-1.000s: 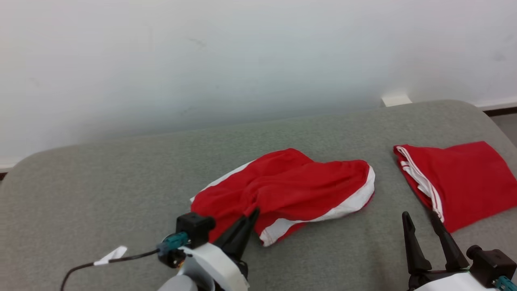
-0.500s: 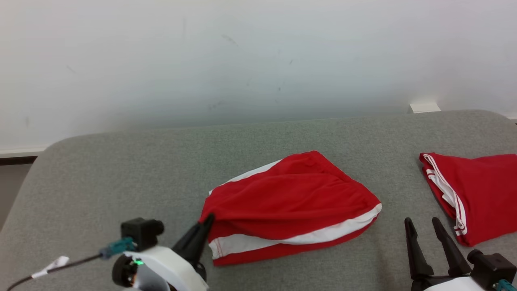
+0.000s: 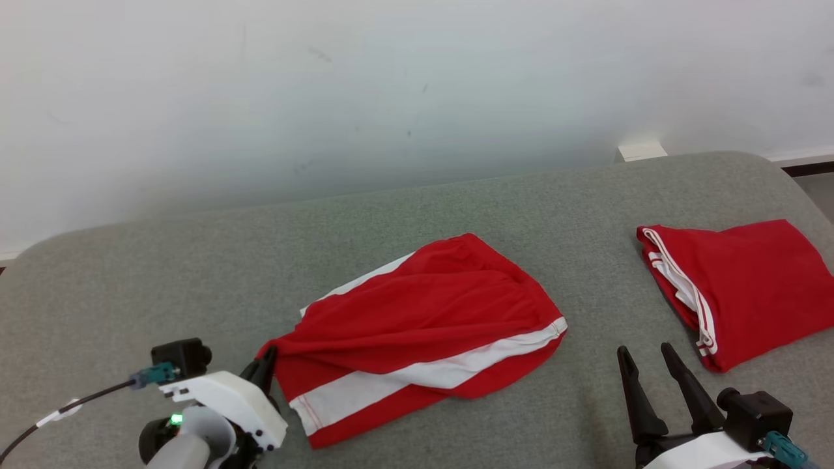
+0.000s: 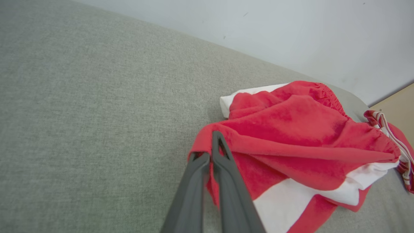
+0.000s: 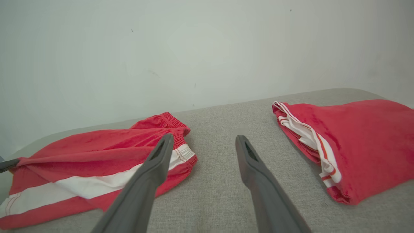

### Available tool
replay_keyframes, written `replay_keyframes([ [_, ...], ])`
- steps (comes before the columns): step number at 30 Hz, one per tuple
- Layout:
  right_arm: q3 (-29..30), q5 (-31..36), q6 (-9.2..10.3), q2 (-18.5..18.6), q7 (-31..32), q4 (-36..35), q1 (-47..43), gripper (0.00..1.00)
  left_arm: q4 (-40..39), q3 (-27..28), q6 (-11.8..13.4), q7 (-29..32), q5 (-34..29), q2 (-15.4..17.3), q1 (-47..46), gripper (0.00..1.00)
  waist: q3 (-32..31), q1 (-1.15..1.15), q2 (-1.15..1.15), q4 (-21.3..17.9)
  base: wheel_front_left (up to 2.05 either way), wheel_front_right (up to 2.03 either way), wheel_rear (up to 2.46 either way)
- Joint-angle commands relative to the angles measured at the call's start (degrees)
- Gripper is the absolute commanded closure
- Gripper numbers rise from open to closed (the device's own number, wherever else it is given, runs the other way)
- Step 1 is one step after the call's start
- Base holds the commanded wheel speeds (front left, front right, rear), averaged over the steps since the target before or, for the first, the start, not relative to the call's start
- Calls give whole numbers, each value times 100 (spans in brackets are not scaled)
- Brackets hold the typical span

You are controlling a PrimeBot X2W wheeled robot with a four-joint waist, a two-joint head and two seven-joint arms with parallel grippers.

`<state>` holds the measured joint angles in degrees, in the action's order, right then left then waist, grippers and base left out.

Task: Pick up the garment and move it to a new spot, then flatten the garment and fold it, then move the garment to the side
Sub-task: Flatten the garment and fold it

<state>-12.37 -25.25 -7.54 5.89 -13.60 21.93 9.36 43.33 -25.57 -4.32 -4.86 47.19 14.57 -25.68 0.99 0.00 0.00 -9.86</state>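
Observation:
The garment (image 3: 423,326) is a pair of red shorts with white side stripes, lying loosely spread across the middle of the grey cushion (image 3: 163,273). My left gripper (image 3: 266,366) is shut on the garment's near-left corner, pulling a red fold taut; the left wrist view shows the cloth (image 4: 291,129) pinched between the closed fingers (image 4: 217,142). My right gripper (image 3: 645,355) stands open above bare cushion, right of the garment (image 5: 97,155) and apart from it, with nothing between its fingers (image 5: 161,152).
A second red garment (image 3: 743,286), folded, with white-striped edges, lies at the right end of the cushion, also seen in the right wrist view (image 5: 349,139). A pale wall (image 3: 391,98) runs behind. The cushion's left part is bare.
My left gripper has drawn the garment's corner toward the near left, stretching the cloth out flatter and longer. The head camera shifted. The right gripper stayed open in place.

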Motion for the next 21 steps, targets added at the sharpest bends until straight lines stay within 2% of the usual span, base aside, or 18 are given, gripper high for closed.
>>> replay_keyframes([
  [1, 13, -50, 13, 37, -6, 11, 57, 0, 130, -32, -58, -156, -101, -36, -103, 0, -7, 0, 0, 2, 0, 0, 0],
  [5, 64, -65, 13, 56, -41, 50, -38, 0, 347, -167, -162, -589, -272, -71, -193, 0, -63, 0, 0, 99, 0, 0, 0],
  [10, 178, -91, 13, 61, -76, 54, -189, 0, 126, -212, -152, -933, -487, -56, 0, 0, -207, 0, 0, 303, 0, 0, 0],
  [14, 261, -72, 13, 106, -108, -20, -262, 0, -398, -41, 159, -1028, -729, 46, 351, 0, -347, 0, 0, 432, 0, 0, 0],
  [18, 316, -8, 13, 134, -113, -141, -320, 0, -1437, 421, 544, -1024, -1153, 65, 955, 0, -423, 0, 0, 503, 0, 0, 0],
  [21, 328, 8, 13, 153, -128, -212, -389, 0, -2163, 732, 740, -1026, -1500, 78, 1411, 0, -453, 0, 0, 529, 0, 0, 0],
])
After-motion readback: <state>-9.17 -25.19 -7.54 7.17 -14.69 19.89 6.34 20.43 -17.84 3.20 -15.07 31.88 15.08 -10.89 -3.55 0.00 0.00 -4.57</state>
